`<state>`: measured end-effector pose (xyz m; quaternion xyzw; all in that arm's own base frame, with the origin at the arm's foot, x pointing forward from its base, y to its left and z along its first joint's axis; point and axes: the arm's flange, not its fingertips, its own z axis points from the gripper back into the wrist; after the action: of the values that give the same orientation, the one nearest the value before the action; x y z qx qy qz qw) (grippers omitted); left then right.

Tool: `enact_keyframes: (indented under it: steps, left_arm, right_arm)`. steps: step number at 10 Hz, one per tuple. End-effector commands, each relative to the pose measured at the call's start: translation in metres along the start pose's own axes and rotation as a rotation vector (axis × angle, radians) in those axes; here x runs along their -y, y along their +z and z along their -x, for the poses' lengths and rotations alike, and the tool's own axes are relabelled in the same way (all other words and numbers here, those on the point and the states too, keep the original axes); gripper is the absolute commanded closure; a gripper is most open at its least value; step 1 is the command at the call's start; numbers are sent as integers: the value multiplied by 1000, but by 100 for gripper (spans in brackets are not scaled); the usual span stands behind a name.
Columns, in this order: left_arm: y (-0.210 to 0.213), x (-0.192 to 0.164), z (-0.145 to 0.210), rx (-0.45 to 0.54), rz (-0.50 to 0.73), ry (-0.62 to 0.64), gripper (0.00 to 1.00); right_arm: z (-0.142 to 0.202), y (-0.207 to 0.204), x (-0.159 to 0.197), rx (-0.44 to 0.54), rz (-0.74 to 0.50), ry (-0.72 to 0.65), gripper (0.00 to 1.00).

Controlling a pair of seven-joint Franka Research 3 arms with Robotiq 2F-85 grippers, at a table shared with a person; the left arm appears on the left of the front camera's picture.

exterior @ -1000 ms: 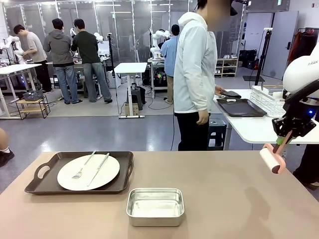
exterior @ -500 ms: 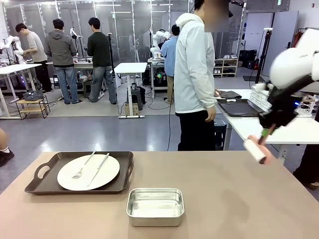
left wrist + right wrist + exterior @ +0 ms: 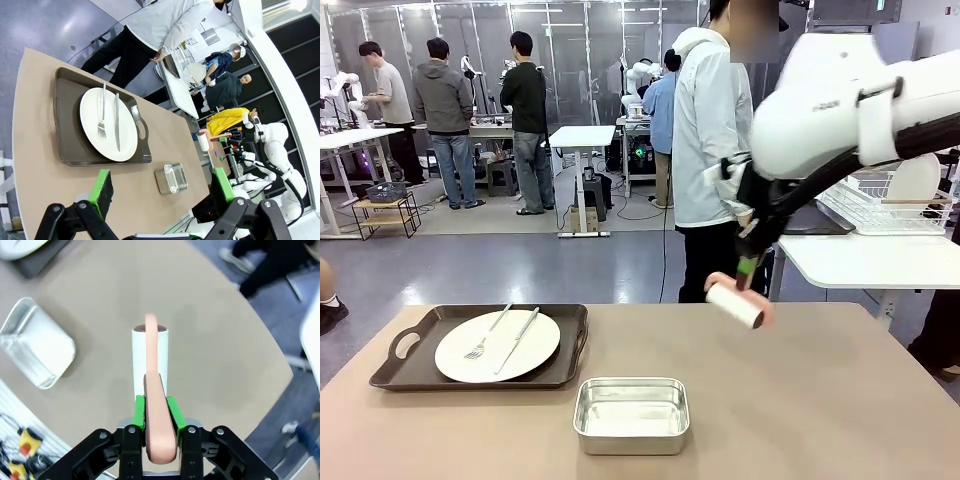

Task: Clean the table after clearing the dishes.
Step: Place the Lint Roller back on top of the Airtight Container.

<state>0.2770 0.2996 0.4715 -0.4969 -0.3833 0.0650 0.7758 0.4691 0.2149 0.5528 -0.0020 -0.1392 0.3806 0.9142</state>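
Right wrist view: the right gripper (image 3: 160, 412) pinches the pink handle of a white roller (image 3: 150, 355), held over the table (image 3: 225, 340). The left gripper (image 3: 162, 186) has its fingers spread wide. A plate (image 3: 497, 345) sits on a tray (image 3: 417, 373) on the table, near a metal pan (image 3: 631, 413).

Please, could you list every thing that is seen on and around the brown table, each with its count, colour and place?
table: one, beige-brown, across the foreground.
tray: one, dark brown, on the table's left part.
plate: one, white, on the tray.
fork: one, silver, on the plate.
knife: one, silver, on the plate beside the fork.
pan: one, steel, mid-table.
lint roller: one, white roll, pink handle, over the table's far side.
person: one, white jacket, beyond the table.
left pincer: black, green pads, open.
right pincer: black, green pads, shut on the lint roller's handle.
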Motion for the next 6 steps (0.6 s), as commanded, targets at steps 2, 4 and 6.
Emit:
enact_keyframes:
  steps: [2, 4, 6]
  left_arm:
    - [3, 2, -1, 4, 3, -4, 0]
    - [3, 2, -1, 4, 3, -4, 0]
    - [3, 2, -1, 4, 3, -4, 0]
  right_arm:
    - [-14, 0, -49, -73, -107, 258, 78]
    - [-38, -14, -79, -91, -170, 396, 78]
    - [-58, -16, -108, -76, -259, 500, 78]
